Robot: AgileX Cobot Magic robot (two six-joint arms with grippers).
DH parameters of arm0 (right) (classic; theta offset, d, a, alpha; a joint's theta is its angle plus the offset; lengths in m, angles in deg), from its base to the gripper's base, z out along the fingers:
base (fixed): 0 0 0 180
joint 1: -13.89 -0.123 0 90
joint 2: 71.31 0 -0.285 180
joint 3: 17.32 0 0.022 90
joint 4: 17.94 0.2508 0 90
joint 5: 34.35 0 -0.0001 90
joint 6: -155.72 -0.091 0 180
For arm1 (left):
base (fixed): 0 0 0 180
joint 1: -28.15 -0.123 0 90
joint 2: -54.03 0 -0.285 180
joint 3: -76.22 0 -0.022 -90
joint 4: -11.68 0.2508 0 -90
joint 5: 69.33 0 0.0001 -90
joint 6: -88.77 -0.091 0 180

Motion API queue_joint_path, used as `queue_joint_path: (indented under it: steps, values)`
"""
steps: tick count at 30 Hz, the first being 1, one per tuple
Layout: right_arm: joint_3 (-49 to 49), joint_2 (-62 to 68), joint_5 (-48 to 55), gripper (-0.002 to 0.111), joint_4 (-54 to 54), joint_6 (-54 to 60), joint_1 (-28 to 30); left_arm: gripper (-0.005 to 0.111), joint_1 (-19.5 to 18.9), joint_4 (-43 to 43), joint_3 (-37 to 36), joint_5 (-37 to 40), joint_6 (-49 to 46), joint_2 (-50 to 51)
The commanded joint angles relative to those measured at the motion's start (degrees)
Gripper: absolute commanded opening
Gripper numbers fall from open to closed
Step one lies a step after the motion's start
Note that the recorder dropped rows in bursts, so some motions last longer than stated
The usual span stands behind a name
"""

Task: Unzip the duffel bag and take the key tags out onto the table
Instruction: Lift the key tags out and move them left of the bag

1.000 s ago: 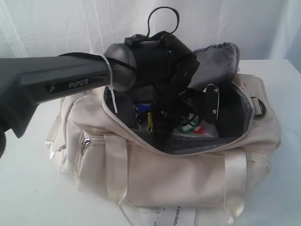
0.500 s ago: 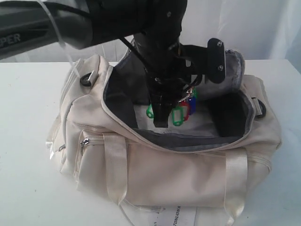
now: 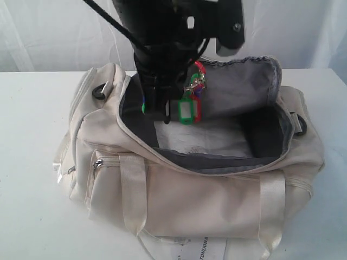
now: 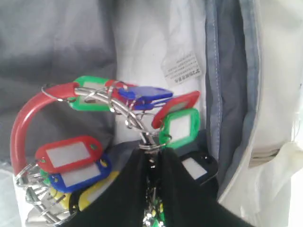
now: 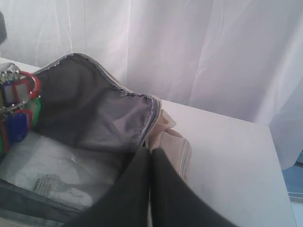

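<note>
Zip is undone and the duffel bag (image 3: 217, 200) gapes open across the middle of the exterior view, so the extraction step is in hand. The key tags (image 3: 187, 111) are pinched by their metal rings between the closed fingers of the left gripper (image 4: 150, 153) and hang just above the opening, upper centre of frame, not yet over the table (image 3: 32, 216). The right gripper (image 5: 150, 153) is pressed shut with nothing seen between its fingers, beside the raised flap. Next: bunch to be carried sideways past the rim, lowered onto bare table, then released. Dangling tags could snag the rim.
</note>
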Motion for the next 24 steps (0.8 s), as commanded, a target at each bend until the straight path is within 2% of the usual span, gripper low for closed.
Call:
queue_joint_path:
  steps: [1,4,8,13,24]
  values:
    - [-0.2,-0.1,-0.5,0.0,-0.4,-0.2,-0.3,0.0,-0.4,3.0,0.3,5.2,2.8,-5.7]
    - [-0.2,-0.1,-0.4,0.0,-0.4,-0.2,-0.3,0.0,-0.5,3.8,0.2,5.2,4.8,-9.4]
    - [-0.2,-0.1,-0.4,0.0,-0.4,-0.2,-0.3,0.0,-3.9,3.7,-5.1,5.2,7.3,-14.6]
    - [-0.2,-0.1,-0.4,0.0,-0.4,-0.2,-0.3,0.0,-8.3,3.8,-18.5,5.2,9.9,-22.1]
    - [-0.2,-0.1,-0.5,0.0,-0.4,-0.2,-0.3,0.0,-10.1,4.7,-41.9,5.2,19.3,-34.5]
